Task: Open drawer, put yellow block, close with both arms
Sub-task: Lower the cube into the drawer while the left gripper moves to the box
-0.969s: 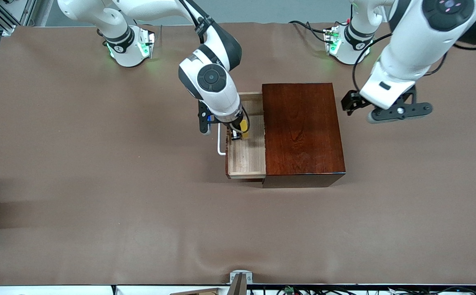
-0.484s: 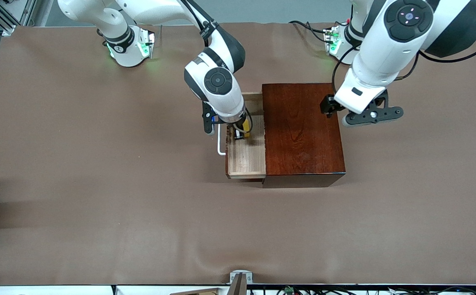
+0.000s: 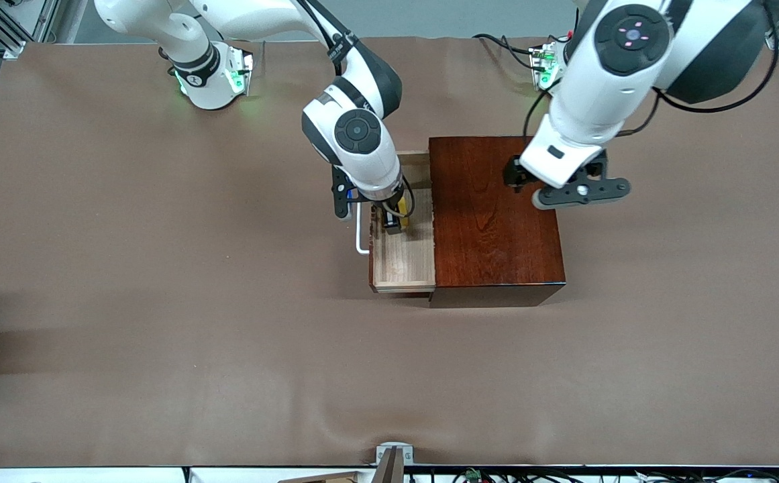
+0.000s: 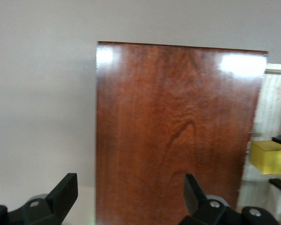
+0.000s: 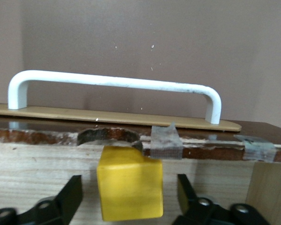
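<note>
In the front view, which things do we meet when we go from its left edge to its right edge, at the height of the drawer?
White U-shaped bar handle → pale wooden drawer tray → glossy mahogany-coloured box → left hand, open.

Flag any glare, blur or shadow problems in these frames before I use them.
Left wrist view: two white glare patches on the glossy box top, whole frame soft, yellow block fuzzy at the edge. Right wrist view: block and white handle fairly sharp, right gripper fingers soft. Front view: even light, right arm shadows the drawer.
</note>
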You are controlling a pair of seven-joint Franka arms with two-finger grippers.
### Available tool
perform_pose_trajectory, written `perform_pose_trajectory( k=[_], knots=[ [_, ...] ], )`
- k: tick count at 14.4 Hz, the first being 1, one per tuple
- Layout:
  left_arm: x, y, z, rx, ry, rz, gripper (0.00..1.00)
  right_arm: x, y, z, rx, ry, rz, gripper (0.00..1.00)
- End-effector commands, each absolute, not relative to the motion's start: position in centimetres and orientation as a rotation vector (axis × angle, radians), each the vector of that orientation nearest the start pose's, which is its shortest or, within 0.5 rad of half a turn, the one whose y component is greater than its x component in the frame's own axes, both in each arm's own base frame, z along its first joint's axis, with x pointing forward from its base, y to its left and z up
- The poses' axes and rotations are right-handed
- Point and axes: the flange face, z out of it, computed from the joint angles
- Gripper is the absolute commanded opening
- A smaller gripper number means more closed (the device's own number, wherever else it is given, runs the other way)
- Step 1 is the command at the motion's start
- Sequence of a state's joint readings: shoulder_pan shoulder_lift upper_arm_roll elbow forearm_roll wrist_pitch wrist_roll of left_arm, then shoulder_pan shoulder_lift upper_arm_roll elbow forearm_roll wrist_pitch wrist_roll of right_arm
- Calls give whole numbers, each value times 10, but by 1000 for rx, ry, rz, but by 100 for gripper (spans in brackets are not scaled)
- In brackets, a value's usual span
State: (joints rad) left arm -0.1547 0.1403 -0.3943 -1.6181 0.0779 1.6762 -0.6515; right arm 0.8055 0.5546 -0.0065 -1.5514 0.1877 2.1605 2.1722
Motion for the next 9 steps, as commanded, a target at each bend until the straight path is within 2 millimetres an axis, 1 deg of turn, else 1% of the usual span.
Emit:
perform_pose_trajectory(
  k=[1,3,5,7,8,9],
  knots=[
    [534,-316,539,-3121,-217,81,100,493,513,351,-2230,2065,232,100],
    [535,-334,529,-3124,-228,104,100,499,511,363,-2210,2056,228,100],
    [537,-355,524,-3143,-238,100,100,503,510,372,-2227,2065,233,100],
    [540,-369,519,-3167,-249,75,100,519,498,394,-2217,2081,238,100],
    [539,-376,517,-3179,-273,57,100,525,492,402,-2222,2086,242,100],
    [540,-383,511,-3183,-315,56,100,529,488,406,-2230,2089,243,100]
  ],
)
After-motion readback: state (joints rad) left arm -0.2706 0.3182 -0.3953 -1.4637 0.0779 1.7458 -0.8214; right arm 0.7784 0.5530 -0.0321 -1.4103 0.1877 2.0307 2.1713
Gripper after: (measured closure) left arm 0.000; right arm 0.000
